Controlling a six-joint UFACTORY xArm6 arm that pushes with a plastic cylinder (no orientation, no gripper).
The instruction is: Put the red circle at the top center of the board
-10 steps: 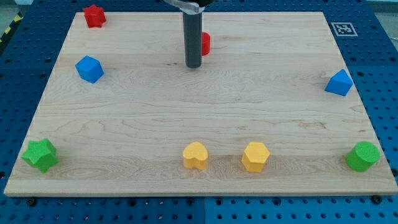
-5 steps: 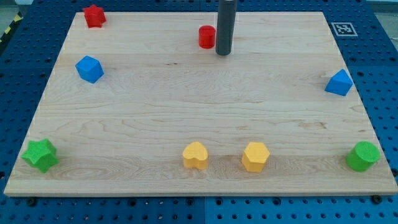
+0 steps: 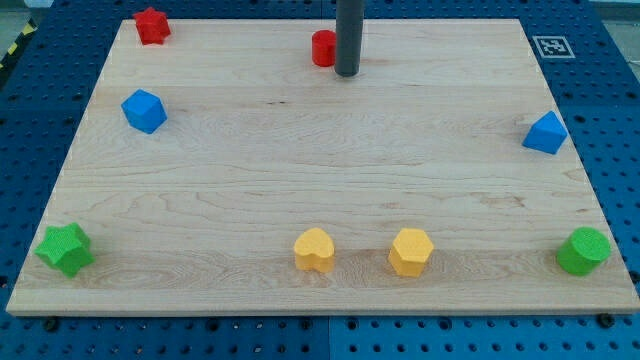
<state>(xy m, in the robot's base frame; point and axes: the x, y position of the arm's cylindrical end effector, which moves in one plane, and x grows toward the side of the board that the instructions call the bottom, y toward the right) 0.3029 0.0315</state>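
The red circle (image 3: 323, 48) sits near the top centre of the wooden board (image 3: 320, 170). The dark rod comes down from the view's top, and my tip (image 3: 347, 72) rests on the board just right of and slightly below the red circle, touching or nearly touching it. The rod hides the circle's right edge.
A red star (image 3: 151, 25) lies at the top left, a blue cube (image 3: 144, 111) at the left and a blue block (image 3: 546, 133) at the right. A green star (image 3: 65, 249), a yellow heart (image 3: 314, 250), a yellow hexagon (image 3: 411, 251) and a green circle (image 3: 584, 251) line the bottom.
My tip swung from the red circle's left around to its right side, then moved up and left. The red circle shifted up and left toward the top edge.
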